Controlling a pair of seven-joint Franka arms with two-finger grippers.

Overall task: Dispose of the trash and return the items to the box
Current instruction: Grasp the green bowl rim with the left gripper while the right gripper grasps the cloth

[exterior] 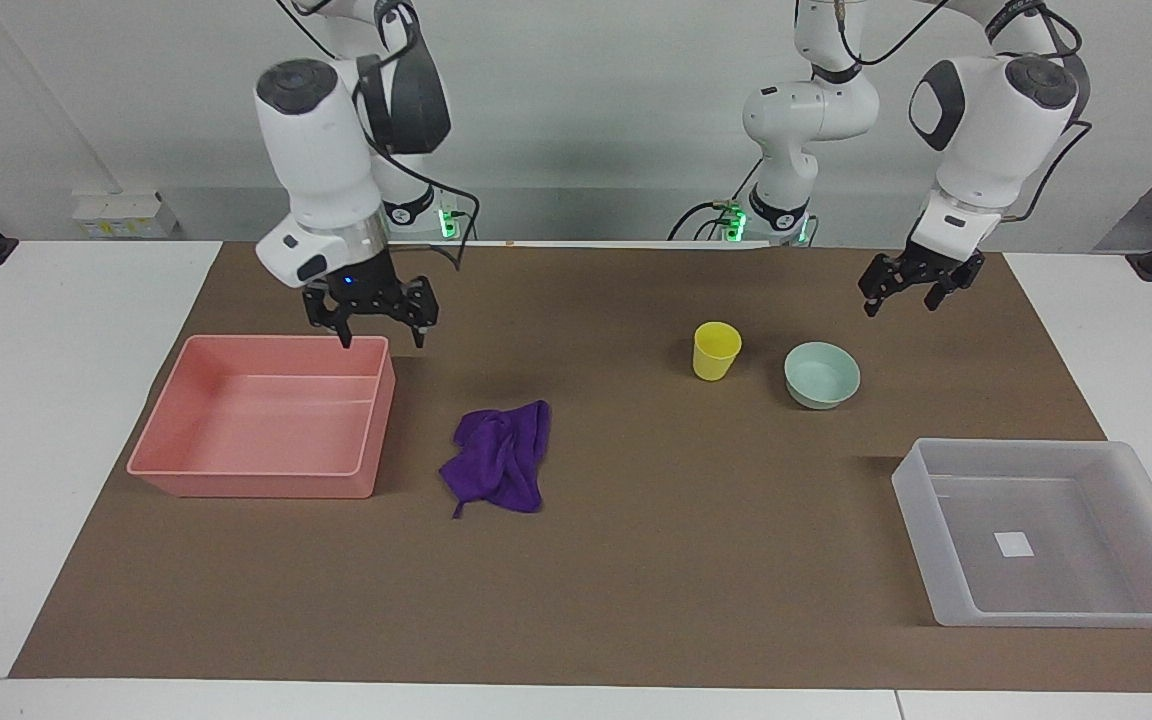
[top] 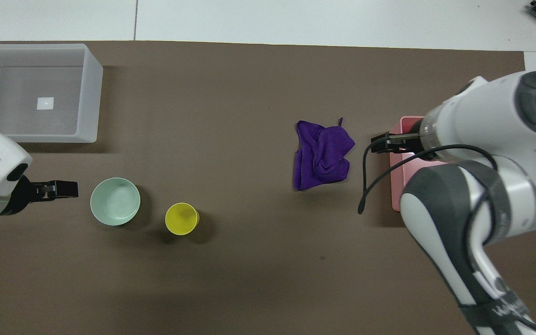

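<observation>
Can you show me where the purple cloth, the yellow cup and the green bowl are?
purple cloth [exterior: 499, 458]: facing view, on its crumpled middle.
yellow cup [exterior: 716, 351]: facing view, on its side wall.
mint-green bowl [top: 115, 201]: overhead view, on its inside bottom.

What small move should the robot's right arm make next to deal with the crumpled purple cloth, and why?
Probably the right gripper should travel from over the corner of the pink plastic tray to above the crumpled purple cloth and come down on it. It is open and empty, and the cloth lies loose on the brown mat beside that tray. The left gripper, open too, hangs near the mint-green bowl.
</observation>
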